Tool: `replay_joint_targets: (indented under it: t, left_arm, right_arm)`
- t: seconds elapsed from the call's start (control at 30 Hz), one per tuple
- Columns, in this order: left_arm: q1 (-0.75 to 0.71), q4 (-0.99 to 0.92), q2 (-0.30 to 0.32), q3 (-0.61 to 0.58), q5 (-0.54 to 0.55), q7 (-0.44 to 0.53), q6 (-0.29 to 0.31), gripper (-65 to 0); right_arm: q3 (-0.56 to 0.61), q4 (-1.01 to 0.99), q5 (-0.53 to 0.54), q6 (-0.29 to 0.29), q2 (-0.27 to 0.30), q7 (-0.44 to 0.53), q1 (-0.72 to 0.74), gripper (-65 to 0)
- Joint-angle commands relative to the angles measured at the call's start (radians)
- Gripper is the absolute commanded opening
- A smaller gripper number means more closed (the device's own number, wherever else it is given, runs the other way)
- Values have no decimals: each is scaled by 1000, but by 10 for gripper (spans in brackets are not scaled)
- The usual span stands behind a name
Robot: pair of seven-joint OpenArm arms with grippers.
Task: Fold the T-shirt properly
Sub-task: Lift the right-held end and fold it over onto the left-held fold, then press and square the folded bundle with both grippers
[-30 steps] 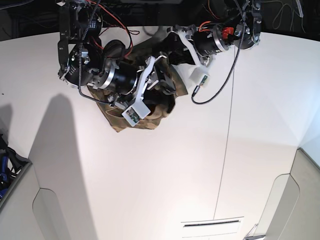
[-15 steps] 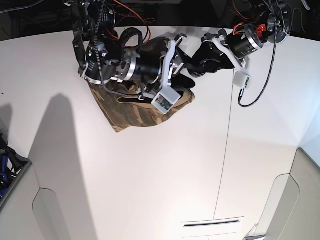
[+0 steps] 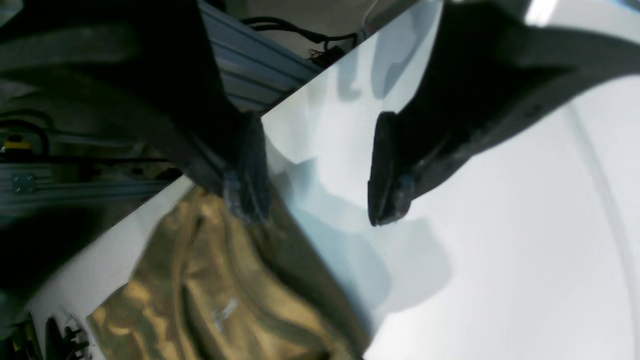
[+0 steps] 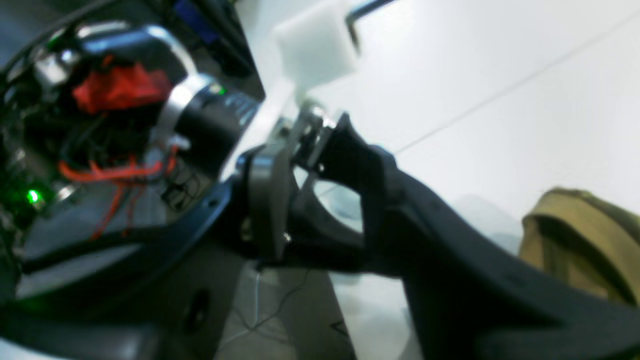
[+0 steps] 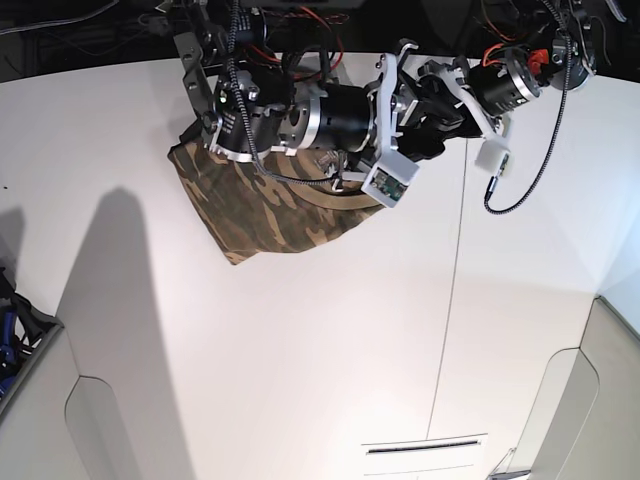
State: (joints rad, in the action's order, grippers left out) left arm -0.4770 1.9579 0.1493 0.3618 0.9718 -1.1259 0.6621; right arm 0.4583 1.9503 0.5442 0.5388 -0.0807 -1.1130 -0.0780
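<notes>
Got the brown, green and tan camouflage T-shirt point(image 5: 270, 205) bunched and partly layered on the white tabletop point(image 5: 290, 360), upper left of centre in base view, with tan collar band point(image 5: 340, 198) toward the left arm point(image 5: 515, 80). Reading the black left gripper point(image 3: 320, 217) as open, fingers well apart, with bare white surface between the tips. Can see cloth below and behind one finger in that wrist view, running to the lower left, small pale label point(image 3: 227, 309) included; no cloth in the gap. Reading the black right gripper point(image 4: 322, 210) as open too, fingers spread, with black parts of the left arm showing through the gap. Can see a tan fold of shirt off to the right in that view, outside the fingers. Can't tell whether touching between the two grippers; overlapping in base view, near the collar side. Also have the right arm point(image 5: 310, 115) reaching across above the shirt, hiding part of it.
</notes>
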Motion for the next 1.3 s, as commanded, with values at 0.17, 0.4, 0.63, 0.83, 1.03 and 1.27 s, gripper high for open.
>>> replay_joint_targets:
  t: [0.17,0.4,0.63,0.83,1.03,1.27]
  left_arm:
    - [-19,19,17,12,135,18,36,-310]
    - [-25,19,17,-24,223,-5,36,-567]
    - [-24,19,17,-221,209,2,36,-593]
    - [-19,18,16,-386,73,98,36,-593]
    - [-2,15,-3,-470,-63,182,36,-592]
    - [42,-76,-22,-470,-128,204,36,-592]
  right_arm:
    - [-122,17,-24,3,-5,35,84,-462]
    - [-325,17,-99,3,4,98,131,-650]
    - [-488,-12,-101,3,65,169,159,-650]
    - [-542,-135,-100,4,88,205,211,-650]
    - [-542,-386,-100,9,95,283,316,-650]
    - [-541,-661,-100,19,95,295,402,-650]
